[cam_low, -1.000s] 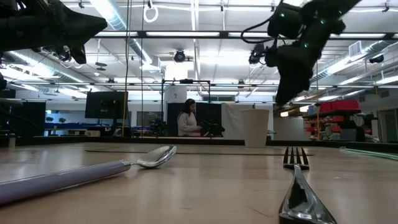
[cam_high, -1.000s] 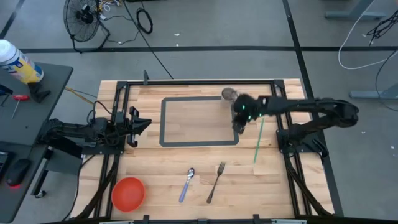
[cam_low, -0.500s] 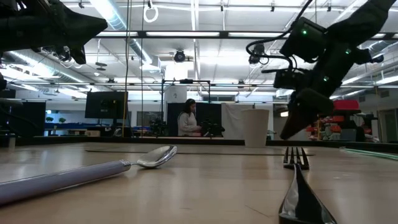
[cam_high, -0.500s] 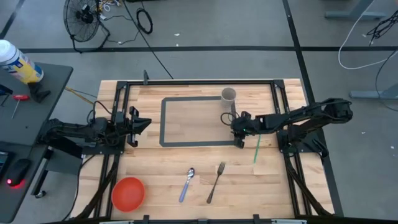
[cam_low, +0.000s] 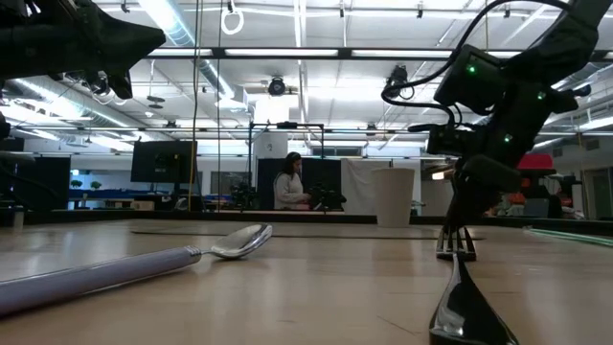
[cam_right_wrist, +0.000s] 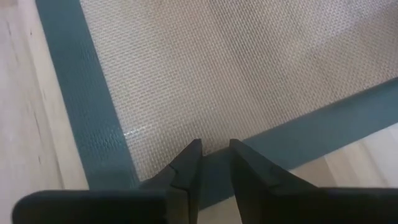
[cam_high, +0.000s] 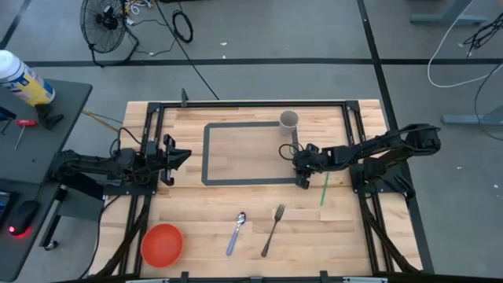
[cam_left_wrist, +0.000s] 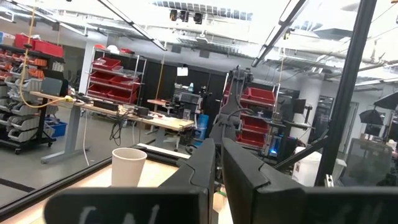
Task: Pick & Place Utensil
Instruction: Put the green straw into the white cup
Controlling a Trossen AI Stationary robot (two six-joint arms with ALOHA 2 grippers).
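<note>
1 spoon point(cam_high: 238, 230), 1 fork point(cam_high: 273, 229), 1 cup point(cam_high: 289, 119), 1 bowl point(cam_high: 162, 244).

The spoon point(cam_low: 124, 268) handle is cut off by the low view's edge.

No text or label can be read.

The right end effector point(cam_high: 299, 163) is hanging low over the right edge of the taped mat point(cam_high: 236, 154), blocking the way toward the cup point(cam_high: 289, 119) near that mat's far right corner. The fork point(cam_high: 273, 230) and spoon point(cam_high: 236, 232) are lying just beside each other on the near counter point(cam_high: 196, 228), leaving bare wood between them and the red bowl point(cam_high: 161, 243). The left end effector point(cam_high: 174, 157) is raised high near the mat's left edge.
</note>
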